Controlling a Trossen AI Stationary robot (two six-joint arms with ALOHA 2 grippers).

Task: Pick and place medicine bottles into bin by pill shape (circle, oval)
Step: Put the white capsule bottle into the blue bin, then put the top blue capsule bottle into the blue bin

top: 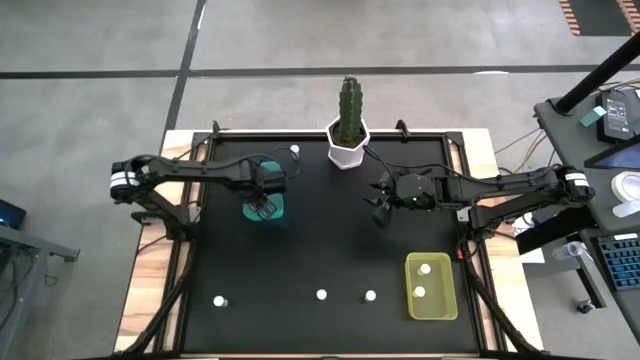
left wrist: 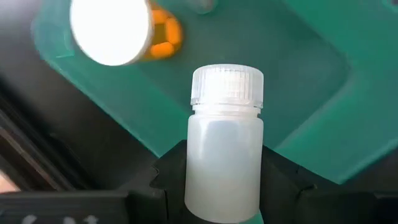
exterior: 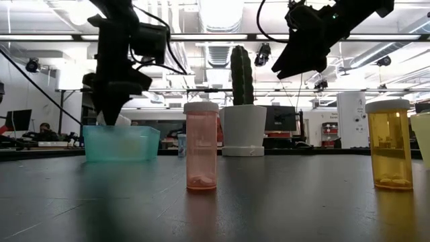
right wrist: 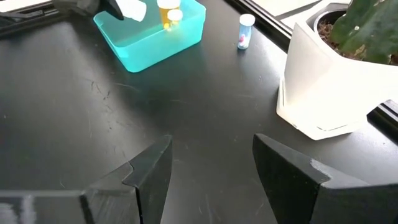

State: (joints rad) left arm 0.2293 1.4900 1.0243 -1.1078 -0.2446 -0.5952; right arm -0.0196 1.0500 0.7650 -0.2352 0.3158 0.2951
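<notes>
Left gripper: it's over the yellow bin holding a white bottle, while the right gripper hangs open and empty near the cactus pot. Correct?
Not quite. The left gripper holds the white bottle over the teal bin, not the yellow bin; the high view shows it. The rest stands: the right gripper is open and empty near the cactus pot.

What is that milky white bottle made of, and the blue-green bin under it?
The white bottle looks like cloudy, matte plastic: light glows through it, and its cap has ridges. The teal bin looks like smooth, slightly see-through plastic with a soft sheen. Both are guesses from looks alone.
</notes>
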